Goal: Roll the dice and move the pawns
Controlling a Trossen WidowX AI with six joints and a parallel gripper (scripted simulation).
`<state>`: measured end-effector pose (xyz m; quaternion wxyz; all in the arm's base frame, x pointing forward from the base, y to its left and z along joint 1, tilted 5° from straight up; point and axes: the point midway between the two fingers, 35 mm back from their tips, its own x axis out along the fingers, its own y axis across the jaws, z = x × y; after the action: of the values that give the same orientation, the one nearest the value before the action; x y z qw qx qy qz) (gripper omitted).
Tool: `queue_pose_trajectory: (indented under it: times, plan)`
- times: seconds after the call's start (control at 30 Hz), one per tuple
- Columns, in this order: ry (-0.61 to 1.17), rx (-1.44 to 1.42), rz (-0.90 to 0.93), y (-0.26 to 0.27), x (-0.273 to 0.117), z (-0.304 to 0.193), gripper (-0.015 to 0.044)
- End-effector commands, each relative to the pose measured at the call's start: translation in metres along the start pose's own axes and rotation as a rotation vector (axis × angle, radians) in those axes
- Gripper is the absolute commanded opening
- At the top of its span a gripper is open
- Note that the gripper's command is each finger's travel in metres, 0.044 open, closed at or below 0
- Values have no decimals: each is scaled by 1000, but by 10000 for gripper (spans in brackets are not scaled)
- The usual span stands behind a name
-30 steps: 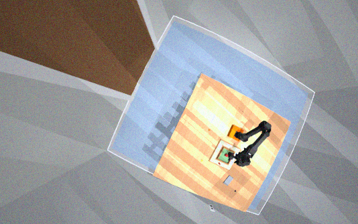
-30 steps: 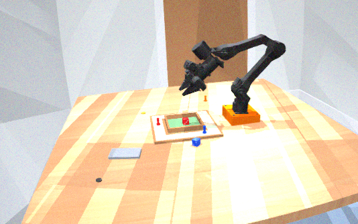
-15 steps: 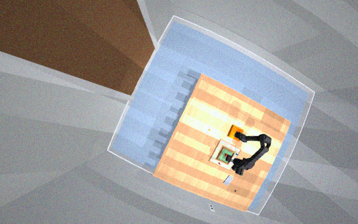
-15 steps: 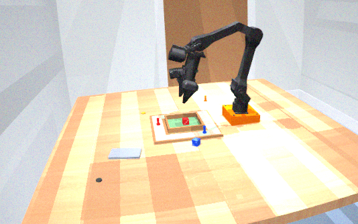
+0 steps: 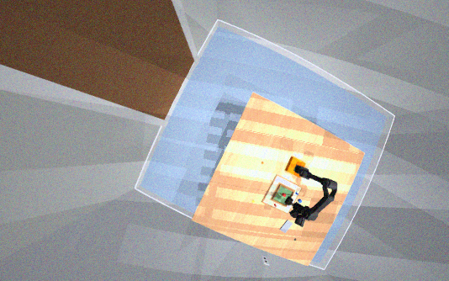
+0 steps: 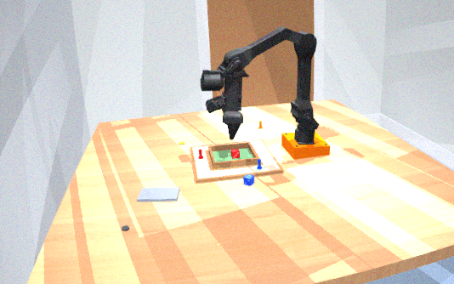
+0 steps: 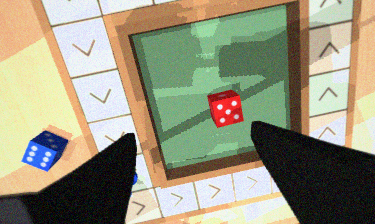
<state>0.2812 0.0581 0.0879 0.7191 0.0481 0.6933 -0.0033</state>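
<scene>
Inside the tray (image 5: 277, 193) (image 6: 214, 162) (image 7: 157, 144), red die (image 5: 284, 194) (image 6: 235, 153) (image 7: 225, 109) sits on green floor, five pips on the face toward the wrist view. Gripper (image 5: 288, 201) (image 6: 232, 137) (image 7: 194, 134) is open above the board, fingers apart, nothing between them. Blue die (image 5: 299, 201) (image 6: 248, 180) (image 7: 45, 151) is on the table (image 5: 228, 202) (image 6: 247, 238) (image 7: 18, 75), just beside the board. Red pawn (image 5: 275, 204) (image 6: 201, 154) and blue pawn (image 5: 297, 193) (image 6: 259, 164) (image 7: 134, 178) stand on the board's track, on opposite sides of the tray.
</scene>
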Motion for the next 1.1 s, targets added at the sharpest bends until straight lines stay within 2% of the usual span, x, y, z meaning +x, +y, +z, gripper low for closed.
queue_pose_trajectory:
  times: [0.0,0.4,0.77,1.07]
  plan:
    - [40,243,2,64,14,-11,275]
    - [78,584,-31,140,32,-46,275]
    - [79,589,-31,142,32,-47,275]
    - [79,589,-31,142,53,-49,275]
